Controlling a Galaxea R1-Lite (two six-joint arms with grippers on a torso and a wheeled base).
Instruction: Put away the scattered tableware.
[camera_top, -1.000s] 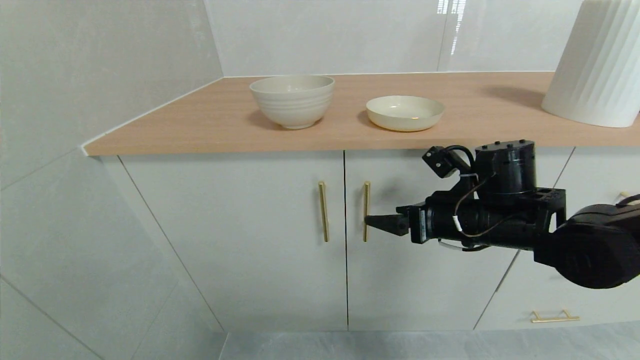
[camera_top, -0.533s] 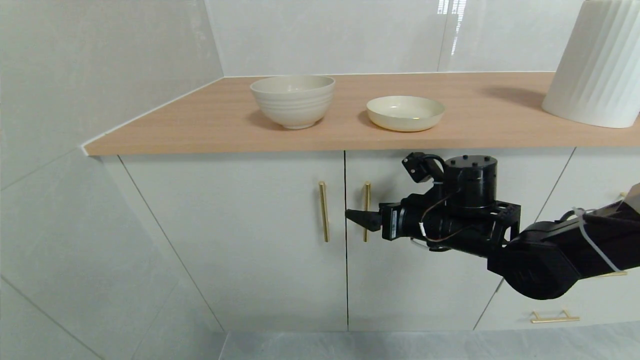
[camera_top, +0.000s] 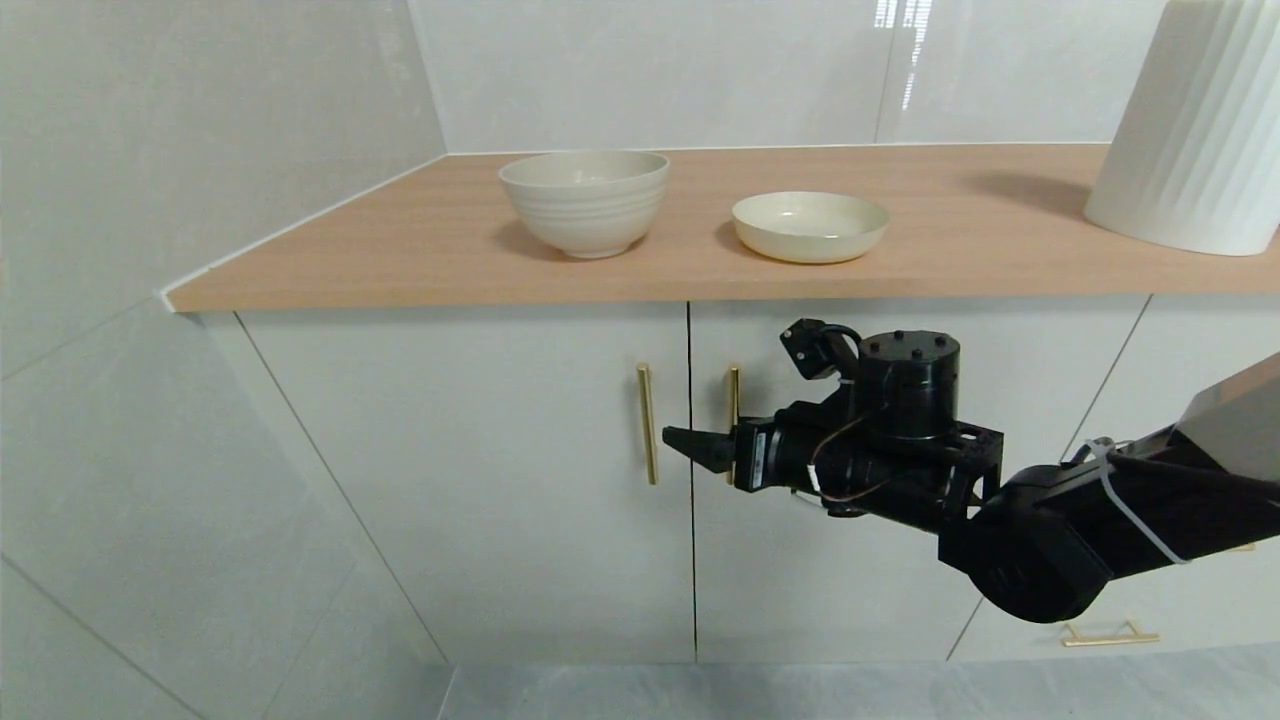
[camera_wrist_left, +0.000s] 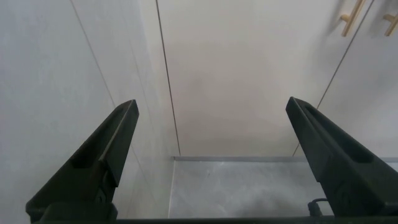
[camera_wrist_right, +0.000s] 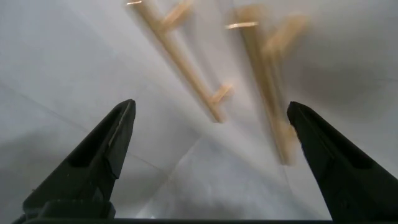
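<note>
Your right arm (camera_top: 1030, 565) is black: a round drum (camera_top: 908, 385) topped with screws, thin cables (camera_top: 818, 455), a white band (camera_top: 1130, 505) (probably a zip tie), a wedge-tipped right gripper (camera_top: 670, 438).

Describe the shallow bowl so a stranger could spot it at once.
On the wooden countertop above the cabinet doors sit two cream dishes. The shallow bowl is the right-hand one, low and wide, unlike the deep ribbed bowl beside it.

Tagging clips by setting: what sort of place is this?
Probably a kitchen, possibly a mock-up: a wooden countertop with a bowl and shallow dish, pale cabinet doors with brass handles beneath, glossy tiled walls.
</note>
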